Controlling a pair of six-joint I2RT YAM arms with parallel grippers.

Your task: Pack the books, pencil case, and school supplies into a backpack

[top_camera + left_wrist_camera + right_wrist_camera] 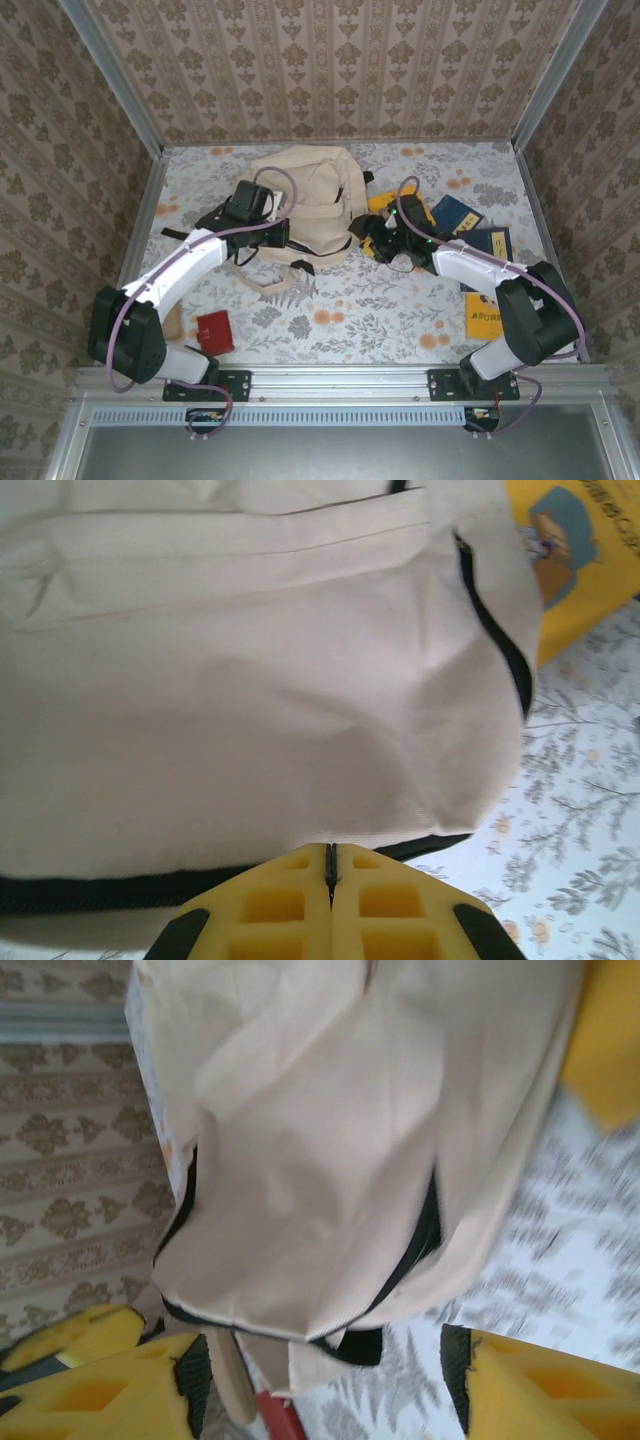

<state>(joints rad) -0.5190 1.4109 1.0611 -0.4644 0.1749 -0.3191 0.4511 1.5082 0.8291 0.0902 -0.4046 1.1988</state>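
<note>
The cream backpack (pixel 310 190) lies at mid-table. My left gripper (pixel 272 238) is shut, its tips (pixel 330 852) pressed against the backpack's (pixel 250 680) black-trimmed lower hem; I cannot tell whether fabric is pinched. My right gripper (pixel 368 243) stands open at the bag's right side, with a corner of the backpack (pixel 330 1130) just ahead of its spread fingers (pixel 325 1385). The cartoon-cover yellow book (pixel 382 201) (pixel 570 550) lies partly under the right wrist. Two navy books (pixel 462 212) (pixel 490 243) and another yellow-orange book (pixel 485 315) lie to the right. The red item (pixel 215 332) and tan pencil case (pixel 172 320) sit near the front left.
Patterned walls with metal posts (pixel 120 90) close in the table on three sides. The backpack's straps (pixel 265 280) trail toward the front. Open floral tabletop (pixel 370 310) stretches between the two arms.
</note>
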